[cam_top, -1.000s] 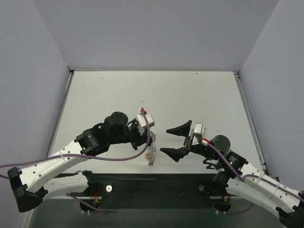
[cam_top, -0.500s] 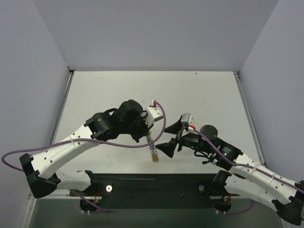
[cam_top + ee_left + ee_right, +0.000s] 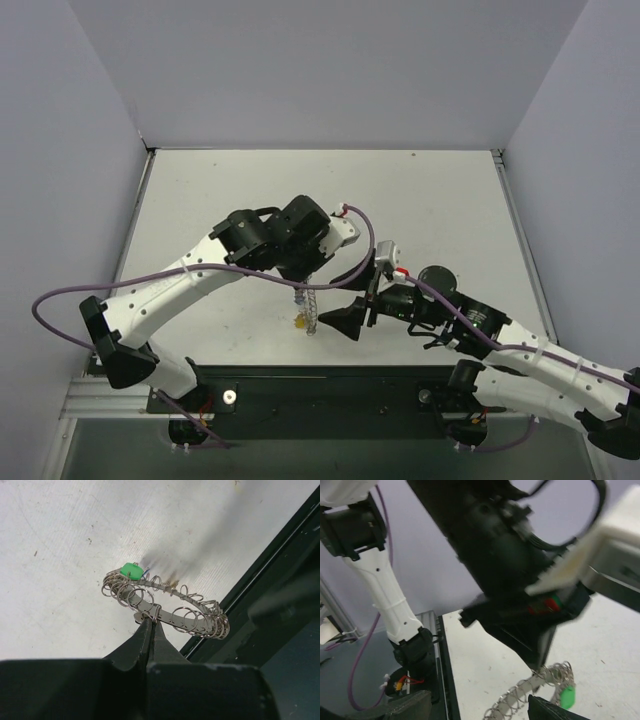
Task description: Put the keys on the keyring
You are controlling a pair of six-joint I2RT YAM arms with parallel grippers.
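The keyring (image 3: 192, 616) is a silvery band strung with many small wire loops. It hangs free above the table from my left gripper (image 3: 151, 621), whose jaws are shut on its near rim. One of the keys, green-headed (image 3: 131, 570), hangs on the ring's far side. From above, the keyring (image 3: 309, 312) dangles below the left gripper (image 3: 300, 288) with a yellow key (image 3: 299, 322) at its bottom. My right gripper (image 3: 350, 300) stands open just right of it. In the right wrist view the keyring (image 3: 527, 691) and green key (image 3: 567, 698) lie ahead of the open right gripper (image 3: 477, 702).
The table's black front rail (image 3: 330, 385) runs just below the hanging ring, seen as a dark edge (image 3: 260, 595) in the left wrist view. The left arm's white link (image 3: 382, 587) and base fill the left of the right wrist view. Grey walls enclose the table.
My left gripper has moved slightly left and forward, carrying the keyring with it. The right gripper has moved left and closer to the ring, still open.
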